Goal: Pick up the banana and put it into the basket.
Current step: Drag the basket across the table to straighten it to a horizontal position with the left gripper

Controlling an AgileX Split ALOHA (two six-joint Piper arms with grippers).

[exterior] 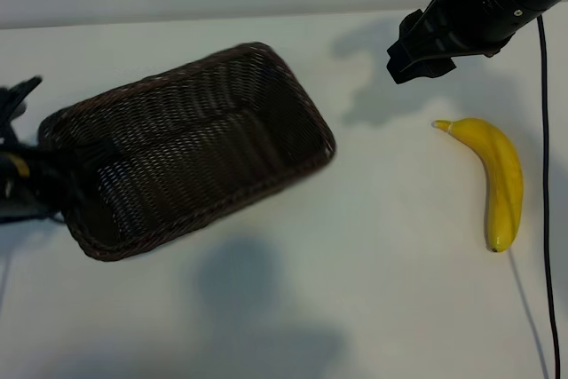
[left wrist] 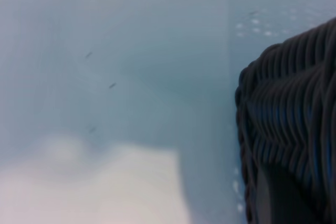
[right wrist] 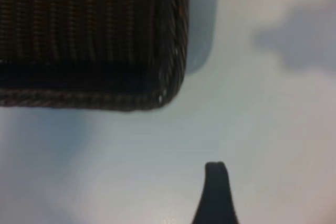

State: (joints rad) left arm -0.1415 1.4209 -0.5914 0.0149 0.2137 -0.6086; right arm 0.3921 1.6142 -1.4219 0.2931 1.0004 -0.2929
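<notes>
White and matte, your counter fills the exterior view, with a paler wall band along its far edge. Your basket sits at the left half of that view, a dark brown woven rectangle turned at an angle, its near-left end at the left edge and its far-right corner toward the middle; a soft shadow shows on the counter beneath and in front of it. Your left gripper is at the basket's left end, its dark fingers closed onto the wicker rim there (the left wrist view shows only a close stretch of the woven wall and blurred counter). Nothing lies inside the basket. Your banana rests on the counter at the right side of the exterior view, well apart from the basket, lying roughly lengthwise toward you with its pale stem tip at the far end, pointing left, and its small dark end nearest the front edge. Your right gripper hangs above the counter at the upper right, angled down and toward the basket, its jaws standing apart and empty, near the banana's stem end but not touching it. In the right wrist view you see one dark fingertip over bare counter, with the basket's rounded corner beyond it. A thin black cable runs down the right edge, just beside the banana.
</notes>
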